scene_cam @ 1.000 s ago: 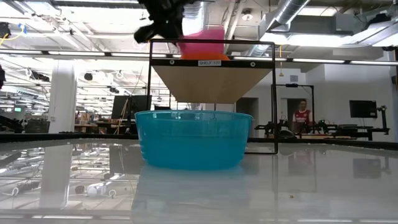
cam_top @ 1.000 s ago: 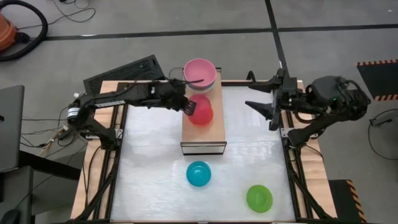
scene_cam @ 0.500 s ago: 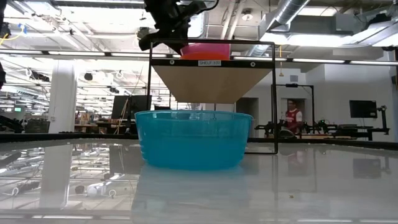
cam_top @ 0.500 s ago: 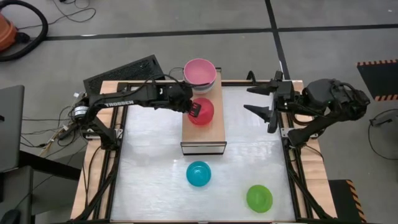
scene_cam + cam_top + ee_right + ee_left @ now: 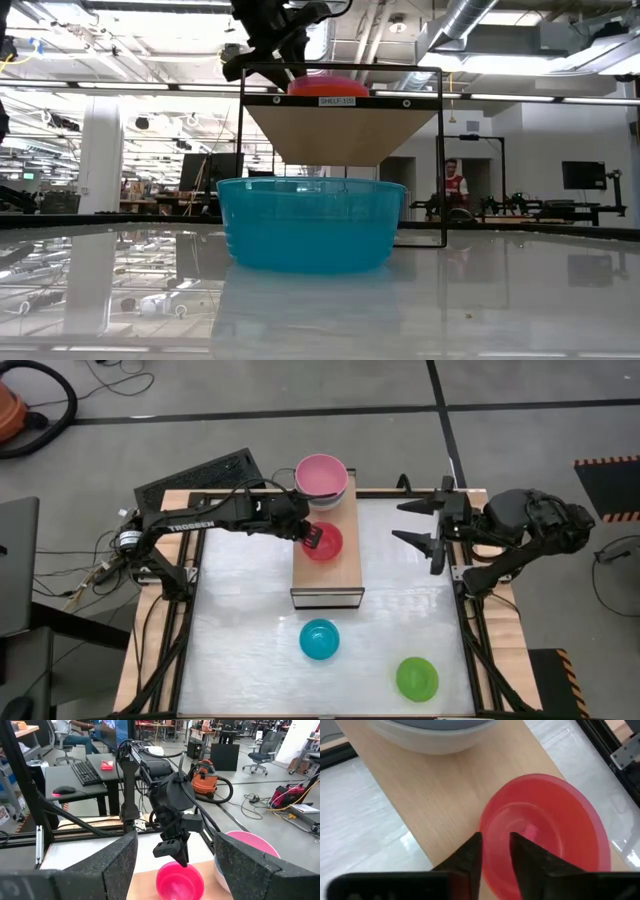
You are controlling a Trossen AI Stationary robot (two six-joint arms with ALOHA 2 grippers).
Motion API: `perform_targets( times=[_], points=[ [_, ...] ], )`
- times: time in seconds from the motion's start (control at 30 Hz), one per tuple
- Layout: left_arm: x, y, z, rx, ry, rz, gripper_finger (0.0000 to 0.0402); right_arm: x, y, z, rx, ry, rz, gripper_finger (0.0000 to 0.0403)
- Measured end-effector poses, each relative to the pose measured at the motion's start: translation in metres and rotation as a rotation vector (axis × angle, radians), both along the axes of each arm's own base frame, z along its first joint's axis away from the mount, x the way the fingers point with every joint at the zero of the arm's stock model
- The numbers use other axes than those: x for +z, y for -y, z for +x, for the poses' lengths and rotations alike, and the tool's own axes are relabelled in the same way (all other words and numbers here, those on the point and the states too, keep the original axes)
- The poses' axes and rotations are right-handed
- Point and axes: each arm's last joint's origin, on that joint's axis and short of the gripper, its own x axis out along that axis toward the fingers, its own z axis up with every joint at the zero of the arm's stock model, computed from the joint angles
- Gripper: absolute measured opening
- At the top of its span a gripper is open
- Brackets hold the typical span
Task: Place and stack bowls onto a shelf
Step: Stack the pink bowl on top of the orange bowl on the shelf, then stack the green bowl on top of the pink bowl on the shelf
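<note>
A red bowl (image 5: 326,543) sits upright on the pale wood top of the shelf (image 5: 338,576), near its middle. My left gripper (image 5: 312,539) is opening at the bowl's rim on the side toward the table's left edge. A light pink bowl (image 5: 321,474) is nested in a grey-blue bowl (image 5: 435,734) at the shelf's far end. A cyan bowl (image 5: 320,639) and a green bowl (image 5: 417,678) rest on the table near the front. My right gripper (image 5: 430,528) is open and empty at the table's right edge. My left gripper straddles the red bowl's rim (image 5: 489,827) on the side toward the table's left edge, one finger (image 5: 527,857) inside the bowl and one (image 5: 467,857) outside. The fingers come slanting down from the far left. The bowl stands level and low on the shelf top (image 5: 328,86).
The shelf stands on thin dark legs (image 5: 242,160) over the white table top. The cyan bowl fills the low view's middle (image 5: 310,225). A black panel lies beyond the far left corner. Bare shelf top shows near its front edge (image 5: 326,596).
My left gripper has gone down with the red bowl, and is now opening at its rim. The bowl, first tilted and held above the shelf, has come level and now sits low on the shelf top.
</note>
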Motion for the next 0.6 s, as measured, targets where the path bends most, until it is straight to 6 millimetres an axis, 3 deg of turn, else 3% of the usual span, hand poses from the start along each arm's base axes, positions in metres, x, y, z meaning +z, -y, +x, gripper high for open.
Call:
perform_targets(
  times=[0.2,0.4,0.6],
  points=[
    [0.005,0.000,0.000,-0.048,0.006,-0.021,0.0143,-0.006,0.000,-0.001,-0.005,-0.055,0.005,0.0291],
    [0.040,0.001,-0.007,-0.180,0.018,-0.033,0.0166,-0.030,0.002,-0.009,-0.069,-0.257,0.162,0.0291],
    [0.090,0.015,-0.024,-0.328,0.043,-0.030,0.0167,-0.078,-0.010,-0.020,-0.214,-0.577,0.415,0.0291]
  ],
)
